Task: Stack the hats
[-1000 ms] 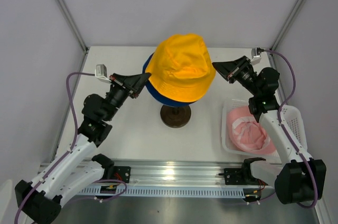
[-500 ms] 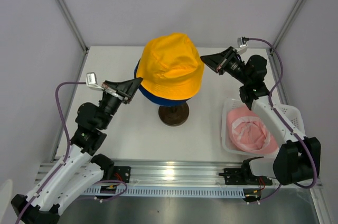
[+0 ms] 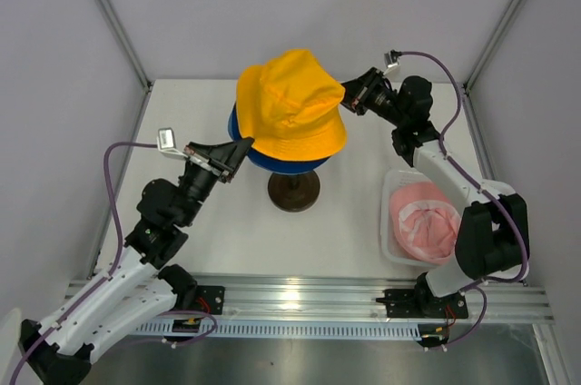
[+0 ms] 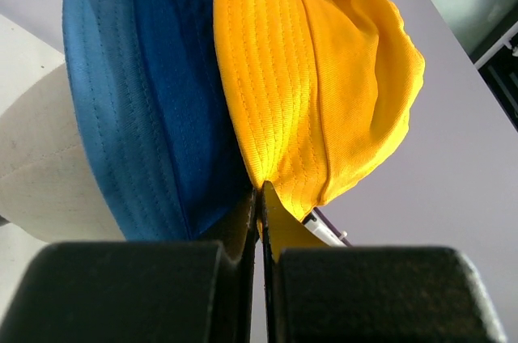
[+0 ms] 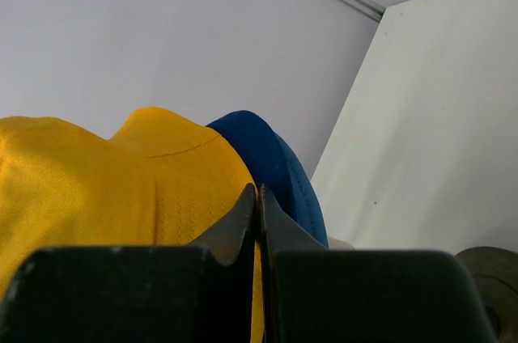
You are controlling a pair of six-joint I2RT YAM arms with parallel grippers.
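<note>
Left claw (image 3: 236, 153), reaching in from the near left, is pinched shut on the left edge of the yellow hat (image 3: 290, 99); its wrist camera shows the two fingers pressed together with a fold of yellow brim caught between them. At the near right of the table (image 3: 236, 231), the pink hat (image 3: 422, 222) lies in the white basket (image 3: 387, 238), well apart from the other hats and partly crossed by the right arm.

Farther back, at the middle of the table, stands the dark round base (image 3: 293, 192) of the cream mannequin head (image 4: 36, 173). Three hats sit on that head. The light blue hat (image 4: 105, 116) lies against the head, the navy hat (image 4: 178, 92) covers it, and the yellow one is outermost. From above, yellow hides most of the stack, and only a rim of blue shows under its left and near sides. The yellow crown is rumpled and leans toward the left.

Farthest back, the right claw (image 3: 349, 100) meets the right edge of the yellow brim. Its wrist camera shows the fingers drawn narrow, nearly touching, with yellow cloth in the slit between them and the navy brim just behind.
</note>
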